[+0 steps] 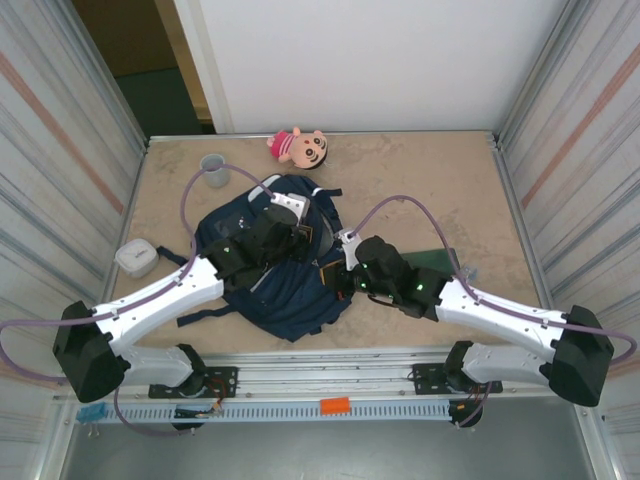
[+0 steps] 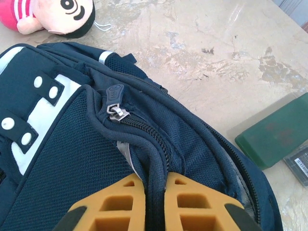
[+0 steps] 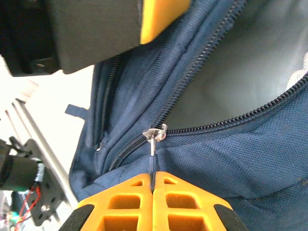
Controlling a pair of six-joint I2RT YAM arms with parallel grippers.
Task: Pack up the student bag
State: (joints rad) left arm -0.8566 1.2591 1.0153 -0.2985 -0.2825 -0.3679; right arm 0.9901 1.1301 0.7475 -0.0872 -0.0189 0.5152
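The student bag [image 1: 283,283], a navy backpack with white stripes, lies in the middle of the table. My left gripper [image 2: 155,186] is shut on a piped fold of the bag's fabric beside a zipper [image 2: 117,113] and sits on top of the bag [image 1: 285,240]. My right gripper [image 3: 153,176] is shut on the blue pull tab of a zipper slider [image 3: 157,133] at the bag's right edge [image 1: 343,268]. Beyond the slider the zipper is parted and grey lining [image 3: 226,82] shows inside the bag [image 3: 250,159].
A pink doll [image 1: 298,147] lies at the table's back edge and a grey cup [image 1: 214,170] stands at back left. A small white box [image 1: 136,258] sits left of the bag. A green flat case [image 2: 276,130] and a dark barcoded item [image 2: 299,164] lie to the right.
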